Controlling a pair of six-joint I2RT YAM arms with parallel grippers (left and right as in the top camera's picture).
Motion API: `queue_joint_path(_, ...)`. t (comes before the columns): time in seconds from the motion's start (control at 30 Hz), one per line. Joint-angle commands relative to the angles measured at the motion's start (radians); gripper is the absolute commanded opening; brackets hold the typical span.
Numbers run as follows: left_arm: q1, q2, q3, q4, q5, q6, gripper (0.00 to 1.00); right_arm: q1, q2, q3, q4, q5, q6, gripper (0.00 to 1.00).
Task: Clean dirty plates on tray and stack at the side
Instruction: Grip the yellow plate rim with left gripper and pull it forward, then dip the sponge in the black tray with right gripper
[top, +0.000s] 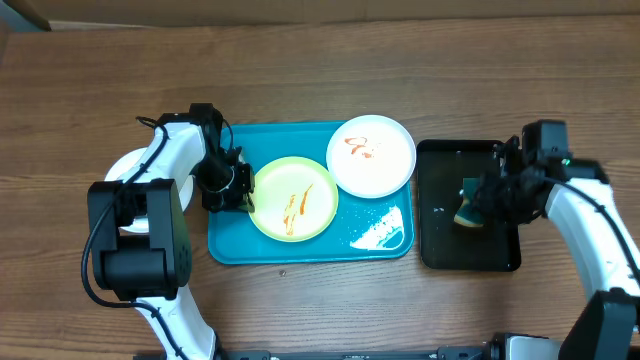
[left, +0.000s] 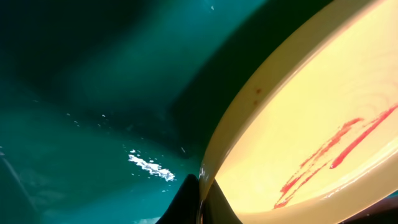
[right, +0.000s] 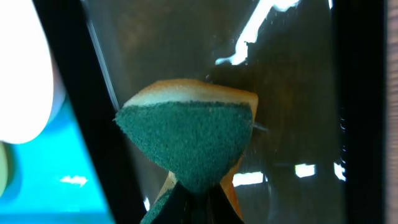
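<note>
Overhead view, items as found:

1. Turquoise tray (top: 228, 245), lying on the wooden surface (top: 320, 70) between the two hands.
2. Yellow-green plate (top: 293, 198), on the tray directly in front of the left hand (top: 238, 190), with orange-red sauce streaks across its middle. Left wrist view: the left hand (left: 200, 194) is clamped on the near rim of this plate (left: 311, 118), one finger on each side of the edge. Wet tray floor (left: 93, 93) lies beside it.
3. White plate (top: 371, 155), on the tray beyond the yellow-green plate and farther from the left hand, rims close together. It carries an orange smear.
4. Second white plate (top: 115, 168), off the tray on the surface behind the left hand, partly hidden under that arm.
5. Black tray (top: 440, 250), beneath the right hand (top: 480, 205), just beside the turquoise tray.
6. Sponge (top: 468, 210), green scouring face on a yellow body. Right wrist view: the right hand (right: 196, 198) is pinched shut on the sponge (right: 186, 140), over the black tray (right: 292, 93).
</note>
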Motion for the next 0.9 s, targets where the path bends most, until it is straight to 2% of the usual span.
queue_joint_path(0.0, -0.029, 0.016, -0.008, -0.007, 0.025, -0.044, 0.04, 0.003, -0.004, -0.079, 0.062, -0.004, 0.093, 0.04)
queue_joint_path(0.43, -0.074, 0.016, -0.008, 0.010, 0.013, -0.044, 0.04, 0.003, 0.230, -0.069, 0.062, 0.021, 0.061, 0.04)
queue_joint_path(0.73, -0.072, 0.016, -0.008, 0.000, -0.107, -0.091, 0.04, 0.003, 0.180, 0.231, -0.117, 0.008, -0.008, 0.04)
queue_joint_path(0.87, -0.072, 0.016, -0.008, -0.002, -0.115, -0.101, 0.04, 0.003, 0.181, 0.261, -0.097, 0.008, -0.011, 0.04)
